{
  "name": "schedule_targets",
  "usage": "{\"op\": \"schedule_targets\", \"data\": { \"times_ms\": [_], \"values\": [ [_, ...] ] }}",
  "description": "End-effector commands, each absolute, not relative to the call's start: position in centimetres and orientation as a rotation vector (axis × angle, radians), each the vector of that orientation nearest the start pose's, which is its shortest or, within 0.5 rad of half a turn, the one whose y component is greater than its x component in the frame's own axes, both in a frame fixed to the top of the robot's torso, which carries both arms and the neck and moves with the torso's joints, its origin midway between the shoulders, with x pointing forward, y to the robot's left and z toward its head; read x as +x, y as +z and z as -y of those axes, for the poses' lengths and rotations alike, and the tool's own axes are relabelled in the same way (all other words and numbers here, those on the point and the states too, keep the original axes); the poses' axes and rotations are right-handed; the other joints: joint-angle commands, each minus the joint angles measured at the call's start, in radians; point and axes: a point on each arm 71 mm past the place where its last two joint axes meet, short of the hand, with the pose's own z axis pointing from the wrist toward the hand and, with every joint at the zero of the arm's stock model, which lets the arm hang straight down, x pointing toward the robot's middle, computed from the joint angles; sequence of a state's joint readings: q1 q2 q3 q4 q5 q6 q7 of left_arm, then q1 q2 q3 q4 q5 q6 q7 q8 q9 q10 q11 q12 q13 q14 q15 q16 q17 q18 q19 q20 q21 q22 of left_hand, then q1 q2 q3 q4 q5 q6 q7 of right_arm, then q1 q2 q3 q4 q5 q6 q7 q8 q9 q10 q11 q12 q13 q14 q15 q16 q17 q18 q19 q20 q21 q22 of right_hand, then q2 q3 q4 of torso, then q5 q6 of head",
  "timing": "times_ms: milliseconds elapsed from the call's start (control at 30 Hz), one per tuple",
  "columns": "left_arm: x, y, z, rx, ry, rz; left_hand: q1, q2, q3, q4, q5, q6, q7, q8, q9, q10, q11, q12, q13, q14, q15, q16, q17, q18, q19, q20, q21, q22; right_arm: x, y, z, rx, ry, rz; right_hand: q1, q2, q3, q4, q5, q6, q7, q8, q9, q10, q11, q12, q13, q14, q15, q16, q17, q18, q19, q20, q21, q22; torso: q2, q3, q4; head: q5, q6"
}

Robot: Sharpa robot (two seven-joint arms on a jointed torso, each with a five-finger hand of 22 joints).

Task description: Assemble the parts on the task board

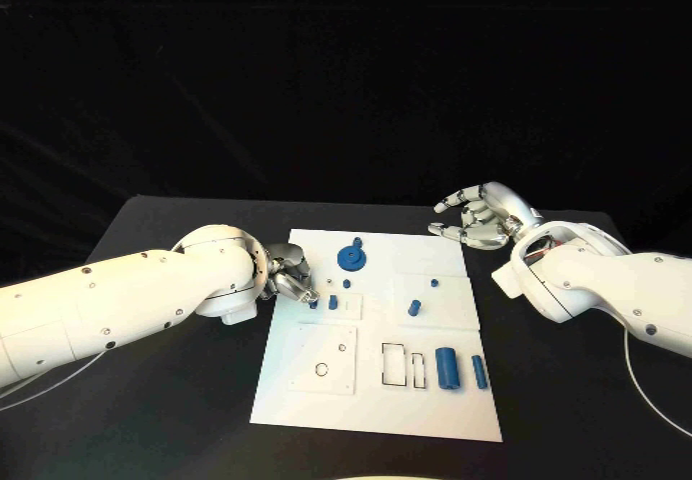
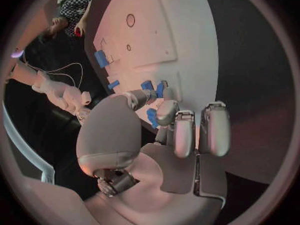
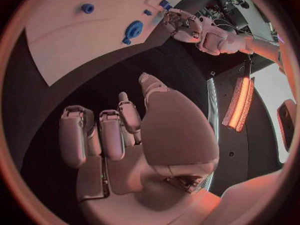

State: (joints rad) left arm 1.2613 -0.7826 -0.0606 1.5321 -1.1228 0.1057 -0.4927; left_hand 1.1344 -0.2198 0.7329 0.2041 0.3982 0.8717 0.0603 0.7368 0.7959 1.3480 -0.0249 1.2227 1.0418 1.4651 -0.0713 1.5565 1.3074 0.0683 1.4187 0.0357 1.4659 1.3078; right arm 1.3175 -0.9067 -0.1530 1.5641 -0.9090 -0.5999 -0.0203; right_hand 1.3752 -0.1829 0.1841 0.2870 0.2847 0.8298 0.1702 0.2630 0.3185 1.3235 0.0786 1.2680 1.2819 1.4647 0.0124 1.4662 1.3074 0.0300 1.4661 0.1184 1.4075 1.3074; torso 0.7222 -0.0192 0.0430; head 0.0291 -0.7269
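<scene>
A white task board (image 1: pixel 378 400) lies in the middle of a black table (image 1: pixel 173 225), carrying the small blue parts. Near its far end sits a round blue gear-like disc (image 1: pixel 352 259). A short blue peg (image 1: pixel 415 306) stands right of centre. Two blue bars (image 1: pixel 449 367) lie side by side near the front right, next to two narrow rectangular slots (image 1: pixel 394 364) outlined in black. A square inset plate with small holes (image 1: pixel 323 359) occupies the board's front left.

The left hand (image 1: pixel 289 277) is held above the board's left edge, its fingers curled over a small blue piece (image 1: pixel 333 301); the left wrist view shows blue pieces (image 2: pixel 152 88) right at the fingertips (image 2: pixel 164 91), but whether one is actually pinched cannot be told. The right hand (image 1: pixel 480 217) hovers off the board's far right corner, over bare table, fingers loosely bent and apart, holding nothing. From the right wrist, the disc (image 3: pixel 132 31) and a small blue knob (image 3: pixel 87 8) show on the board beyond those fingers (image 3: pixel 100 135).
</scene>
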Motion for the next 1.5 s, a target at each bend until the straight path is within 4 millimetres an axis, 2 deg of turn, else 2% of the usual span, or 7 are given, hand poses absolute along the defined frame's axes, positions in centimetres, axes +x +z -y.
{"op": "schedule_targets", "data": {
  "times_ms": [33, 1233, 1500],
  "values": [
    [48.13, -20.24, -18.12, -0.029, -0.436, -2.267, 0.000, 0.006, 0.194, -0.202, 0.005, 0.015, -0.007, 0.001, 0.002, 0.005, 0.001, 0.005, -0.001, 0.099, -0.007, 0.003, 0.241, -0.016, 0.006, 0.000, 0.006, 0.052, 48.86, -15.63, 23.57, 0.380, 0.823, -1.510, -0.004, 0.000, 0.008, 0.000, 0.005, -0.001, -0.006, 0.005, -0.001, -0.002, 0.000, 0.000, 0.001, 0.047, -0.009, 0.000, 0.026, 0.011, 0.011, -0.008, 0.003, 0.172, 0.000, -0.0005, -0.0001, 0.001, -0.001],
    [47.97, -20.65, -17.99, -0.021, -0.430, -2.283, -0.003, 0.002, 0.193, -0.204, 0.015, 0.020, -0.008, 0.000, 0.001, 0.011, 0.000, 0.009, 0.007, 0.101, -0.007, 0.006, 0.246, -0.016, 0.006, -0.001, 0.006, 0.052, 48.85, -15.64, 23.61, 0.380, 0.823, -1.510, -0.006, 0.000, 0.008, 0.001, 0.005, -0.001, -0.006, 0.006, -0.002, 0.001, -0.001, 0.001, 0.001, 0.048, -0.009, -0.002, 0.024, 0.011, 0.011, -0.009, 0.001, 0.172, 0.000, 0.0004, -0.0004, 0.001, -0.007],
    [48.06, -20.79, -17.78, -0.050, -0.453, -2.287, -0.036, -0.001, 0.159, -0.183, 0.016, 0.043, -0.019, 0.001, 0.002, 0.028, -0.007, 0.015, 0.020, 0.102, -0.011, 0.008, 0.251, -0.016, 0.005, -0.003, 0.005, 0.052, 48.84, -15.64, 23.65, 0.381, 0.822, -1.510, -0.006, 0.000, 0.008, 0.001, 0.005, -0.001, -0.006, 0.006, -0.002, 0.001, -0.001, 0.001, 0.001, 0.048, -0.009, -0.002, 0.024, 0.011, 0.011, -0.009, 0.001, 0.172, 0.000, 0.0008, -0.0007, 0.000, -0.009]
  ]
}}
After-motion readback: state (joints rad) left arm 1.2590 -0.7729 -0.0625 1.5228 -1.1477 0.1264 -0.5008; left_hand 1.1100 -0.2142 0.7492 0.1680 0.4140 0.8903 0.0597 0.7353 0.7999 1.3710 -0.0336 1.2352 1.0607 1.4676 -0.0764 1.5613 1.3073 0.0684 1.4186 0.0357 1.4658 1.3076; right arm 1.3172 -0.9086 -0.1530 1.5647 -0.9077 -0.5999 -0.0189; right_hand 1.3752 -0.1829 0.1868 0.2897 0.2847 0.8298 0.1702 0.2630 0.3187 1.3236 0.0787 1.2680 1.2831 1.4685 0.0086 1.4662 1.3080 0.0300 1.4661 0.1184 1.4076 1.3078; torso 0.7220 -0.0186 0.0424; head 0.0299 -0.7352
